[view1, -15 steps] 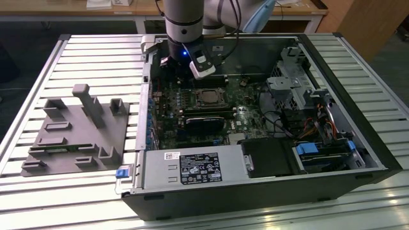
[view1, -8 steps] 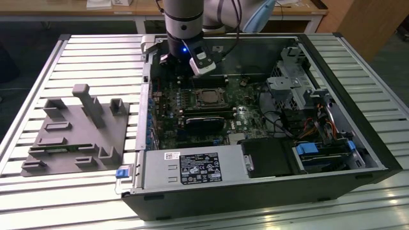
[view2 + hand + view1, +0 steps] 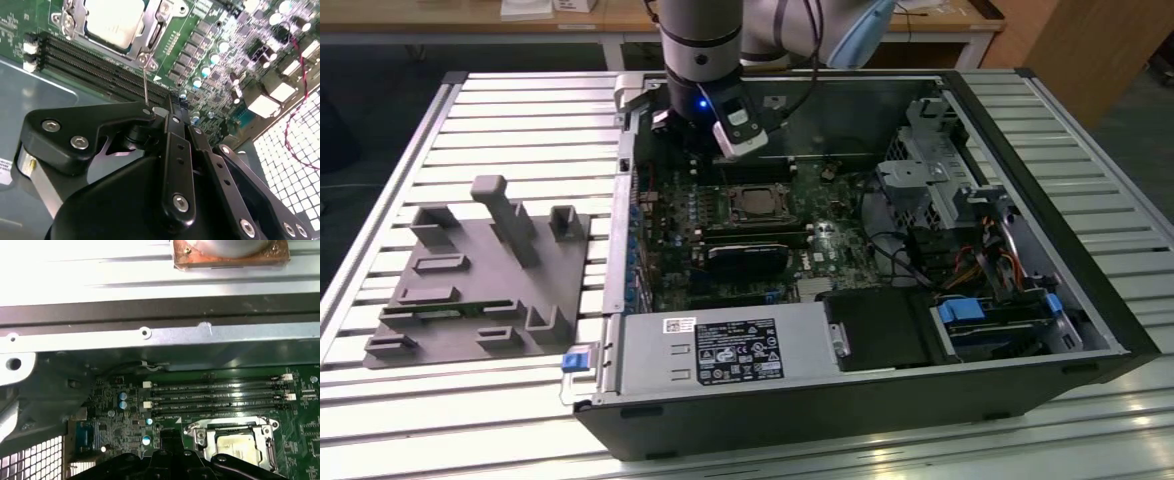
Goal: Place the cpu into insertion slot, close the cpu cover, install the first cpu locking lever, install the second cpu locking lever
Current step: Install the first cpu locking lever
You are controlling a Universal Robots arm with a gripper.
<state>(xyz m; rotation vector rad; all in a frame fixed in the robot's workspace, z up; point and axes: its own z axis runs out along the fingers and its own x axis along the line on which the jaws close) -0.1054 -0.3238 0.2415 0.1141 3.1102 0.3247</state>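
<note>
In the exterior view my pincer (image 3: 715,160) is inside the computer case (image 3: 1067,330), the cpu (image 3: 751,203) on the motherboard (image 3: 670,250) at five o'clock from it. In the second wrist view the pincer (image 3: 167,106) is pinched narrow, its tip touching a thin locking lever (image 3: 145,82) by the cpu cover (image 3: 152,32), which lies flat around the cpu (image 3: 114,20). In the first wrist view the cpu (image 3: 239,446) lies near the pincer (image 3: 170,457).

We are seeing the cpu (image 3: 750,203) sitting on the motherboard (image 3: 838,240) inside the case (image 3: 854,420), with a fixture block (image 3: 480,290) lying beside the case at the exterior view's left.
</note>
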